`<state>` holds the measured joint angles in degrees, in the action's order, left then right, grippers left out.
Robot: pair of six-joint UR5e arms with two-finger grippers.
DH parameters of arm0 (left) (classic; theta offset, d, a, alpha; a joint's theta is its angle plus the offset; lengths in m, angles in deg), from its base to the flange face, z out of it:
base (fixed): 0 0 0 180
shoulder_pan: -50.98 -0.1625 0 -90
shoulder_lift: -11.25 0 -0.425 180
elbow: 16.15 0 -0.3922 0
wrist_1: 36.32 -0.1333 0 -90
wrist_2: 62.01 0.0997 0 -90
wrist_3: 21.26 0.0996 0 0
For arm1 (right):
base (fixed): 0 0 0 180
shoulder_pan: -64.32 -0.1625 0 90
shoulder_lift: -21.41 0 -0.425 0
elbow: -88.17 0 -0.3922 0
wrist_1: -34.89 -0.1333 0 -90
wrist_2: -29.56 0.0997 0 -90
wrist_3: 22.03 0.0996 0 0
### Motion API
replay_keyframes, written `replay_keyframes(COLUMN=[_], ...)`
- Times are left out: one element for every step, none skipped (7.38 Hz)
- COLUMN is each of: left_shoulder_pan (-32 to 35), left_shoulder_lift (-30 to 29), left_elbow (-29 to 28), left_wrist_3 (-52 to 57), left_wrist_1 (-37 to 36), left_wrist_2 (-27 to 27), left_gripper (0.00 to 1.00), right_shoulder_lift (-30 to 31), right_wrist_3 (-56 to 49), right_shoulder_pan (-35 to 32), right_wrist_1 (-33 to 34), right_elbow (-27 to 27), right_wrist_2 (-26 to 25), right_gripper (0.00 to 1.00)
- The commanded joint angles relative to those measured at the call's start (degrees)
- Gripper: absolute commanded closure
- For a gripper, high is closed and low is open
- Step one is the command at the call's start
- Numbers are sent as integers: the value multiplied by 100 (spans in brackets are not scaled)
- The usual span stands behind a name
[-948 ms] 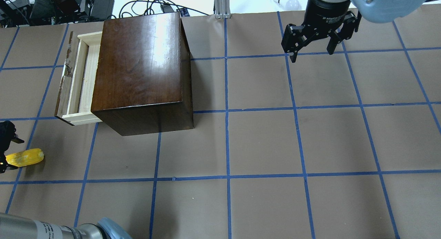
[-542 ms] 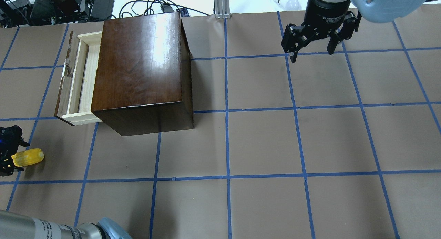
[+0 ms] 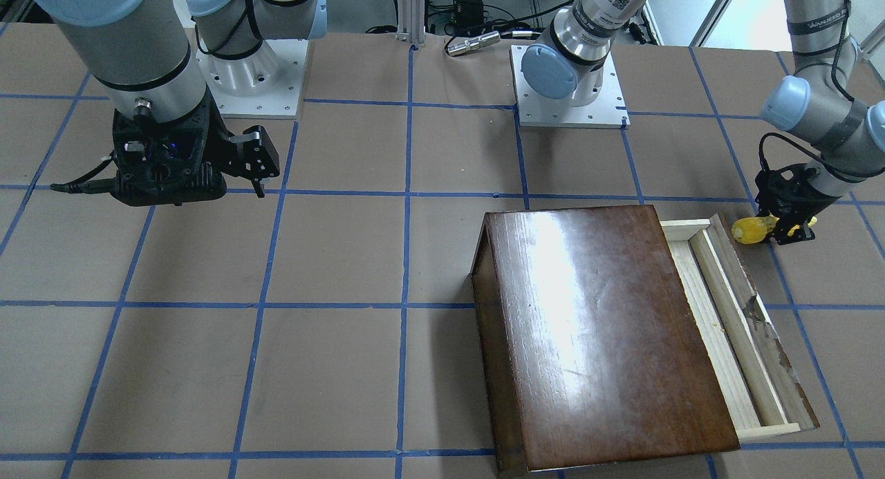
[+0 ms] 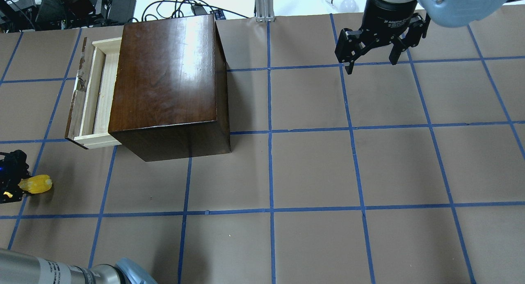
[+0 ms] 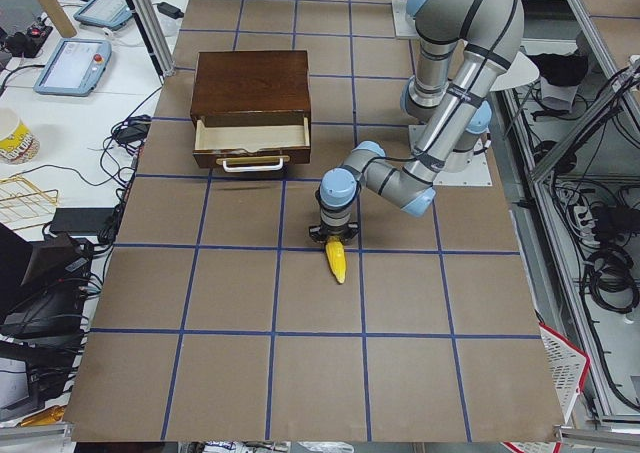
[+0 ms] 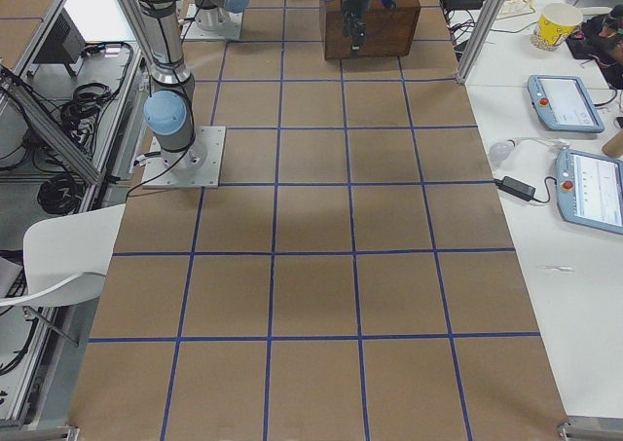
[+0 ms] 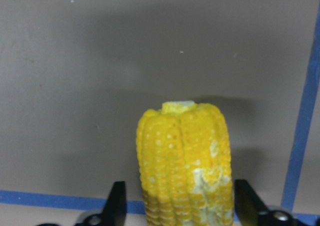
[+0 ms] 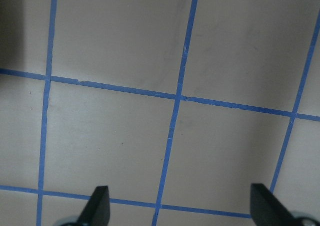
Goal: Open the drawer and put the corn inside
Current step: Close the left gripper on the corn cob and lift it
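Observation:
The yellow corn (image 4: 39,184) lies on the table near the left edge, in front of the cabinet. It also shows in the front view (image 3: 750,229) and the left side view (image 5: 338,261). My left gripper (image 4: 22,185) is open around its middle. In the left wrist view the corn (image 7: 184,161) sits between the two fingers with small gaps. The drawer (image 4: 92,91) of pale wood is pulled partly out of the glossy dark-brown cabinet (image 4: 164,79) and has nothing in it. My right gripper (image 4: 372,64) is open and empty above the far right of the table.
Cables and black electronics (image 4: 61,5) lie beyond the table's far left edge. An aluminium post (image 4: 264,5) and a white bulb (image 4: 348,4) stand at the far edge. Blue tape lines grid the brown table (image 4: 311,165).
My left gripper has moved down over the corn, so less of the cob shows. The corn's far end has stayed in place. The right arm has not moved.

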<state>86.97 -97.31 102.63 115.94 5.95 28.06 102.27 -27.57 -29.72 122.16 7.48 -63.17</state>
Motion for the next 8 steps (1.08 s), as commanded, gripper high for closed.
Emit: replay_keyframes(left_shoulder_pan=[13,56,135,336,486,688,881,1144], left_shoulder_lift=[141,151,229,317,370,405,432,354], left_elbow=[-135,-319,-477,-766,-1239,-1896,-2512,-2988], left_wrist_3=[-175,-681,-1034,-1298,-1745,-2741,-4239,-5203], left_wrist_1=[18,62,79,341,1048,1908,2691,3195], left_wrist_2=[-347,-358,-358,-367,-375,-428,-663,-718], left_gripper=[100,100,100,100,100,100,100,100], right_shoulder_lift=[0,0,0,0,0,0,0,0], right_wrist_3=[9,9,0,0,0,0,0,0], right_shoulder_pan=[0,0,0,0,0,0,0,0], right_wrist_1=[0,0,-9,-9,0,0,0,-9], right_elbow=[0,0,0,0,0,0,0,0], right_wrist_2=[0,0,0,0,0,0,0,0], right_gripper=[0,0,0,0,0,0,0,0])
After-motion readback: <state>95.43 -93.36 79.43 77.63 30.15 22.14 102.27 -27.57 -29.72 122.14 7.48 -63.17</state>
